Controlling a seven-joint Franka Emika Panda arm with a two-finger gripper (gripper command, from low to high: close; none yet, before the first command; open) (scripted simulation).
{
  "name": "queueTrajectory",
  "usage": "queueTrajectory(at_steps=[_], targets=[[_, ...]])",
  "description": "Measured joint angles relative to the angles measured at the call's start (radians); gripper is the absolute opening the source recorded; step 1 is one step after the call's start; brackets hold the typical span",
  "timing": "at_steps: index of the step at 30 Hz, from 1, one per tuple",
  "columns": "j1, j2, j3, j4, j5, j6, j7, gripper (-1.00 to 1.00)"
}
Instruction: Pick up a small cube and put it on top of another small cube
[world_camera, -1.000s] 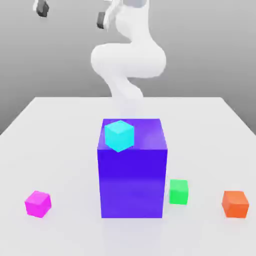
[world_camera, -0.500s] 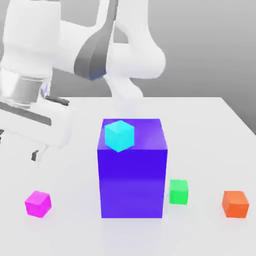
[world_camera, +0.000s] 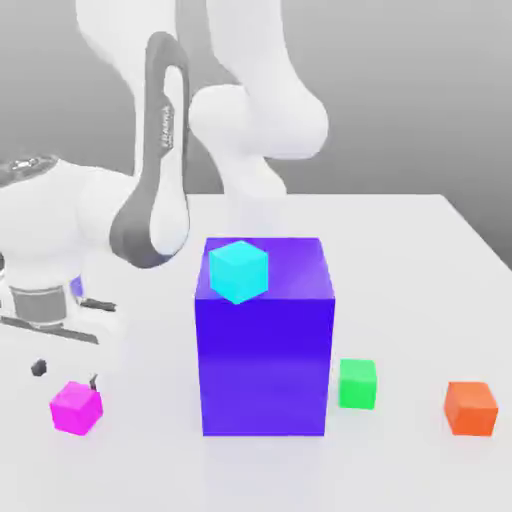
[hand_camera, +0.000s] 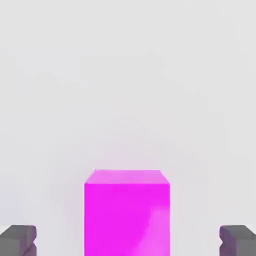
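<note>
The small magenta cube rests on the white table at the exterior view's left; the hand view has the same magenta cube between the two fingertips. My gripper hangs just above it, open, with the dark fingertips apart and not touching it. In the hand view the gripper stands with one fingertip on each side of the cube and a gap at both sides. The small green cube sits on the table beside the big block, at the exterior view's right.
A big blue-violet block stands mid-table with a small cyan cube on its top. A small orange cube lies at the exterior view's far right. The white table stretches behind.
The arm has swung down from high up to the exterior view's left and lowered the hand onto the magenta cube. Its fingers stayed open. No cube has moved.
</note>
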Motion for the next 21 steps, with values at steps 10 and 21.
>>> queueTrajectory(at_steps=[10,21], targets=[[-0.007,0.107,0.008,0.018,0.003,0.082,-0.005,-1.00],[0.019,-0.120,-0.036,0.007,-0.095,-0.086,0.077,-1.00]])
